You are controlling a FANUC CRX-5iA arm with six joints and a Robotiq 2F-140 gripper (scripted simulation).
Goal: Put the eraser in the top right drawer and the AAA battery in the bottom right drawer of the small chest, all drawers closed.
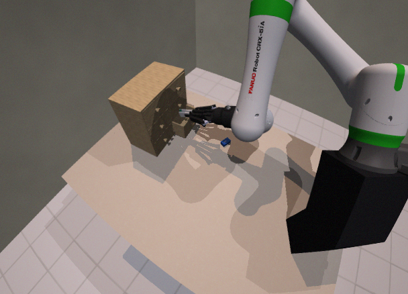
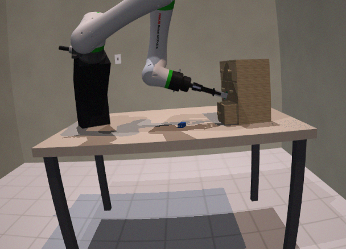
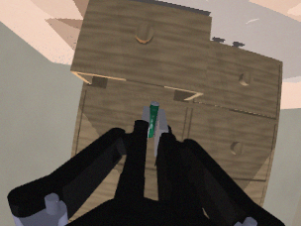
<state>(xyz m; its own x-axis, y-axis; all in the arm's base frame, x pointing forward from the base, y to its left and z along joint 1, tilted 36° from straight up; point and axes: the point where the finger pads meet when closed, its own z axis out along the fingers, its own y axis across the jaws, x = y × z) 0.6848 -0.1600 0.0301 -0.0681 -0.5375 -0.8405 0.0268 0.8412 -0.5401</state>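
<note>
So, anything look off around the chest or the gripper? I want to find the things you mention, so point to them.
Nothing stands out. The chest (image 1: 134, 122) (image 2: 254, 89) (image 3: 230, 124) stands upright; its bottom right drawer (image 1: 179, 128) (image 2: 230, 115) (image 3: 111, 55) is pulled out but looks level, not drooping. The gripper (image 1: 185, 113) (image 2: 224, 95) (image 3: 151, 118) pinches the AAA battery (image 3: 153, 116) above it. No visible damage or spills.

Saw a small blue block (image 1: 225, 141) (image 2: 181, 124) with pale dots on one face, resting on the pale tan table (image 1: 151, 203) (image 2: 171, 149). Noted dark, straight legs (image 2: 295, 189) under the tabletop, all four in sight from the side. Found a light tiled floor (image 1: 30, 243) (image 2: 171, 174) below, crossed by darker grout lines and overlaid with bluish and brownish shadows. Saw plain grey-green walls (image 1: 100, 28) (image 2: 199, 32) behind, with a small white wall plate (image 2: 118, 59) fixed there, dark at its middle.
</note>
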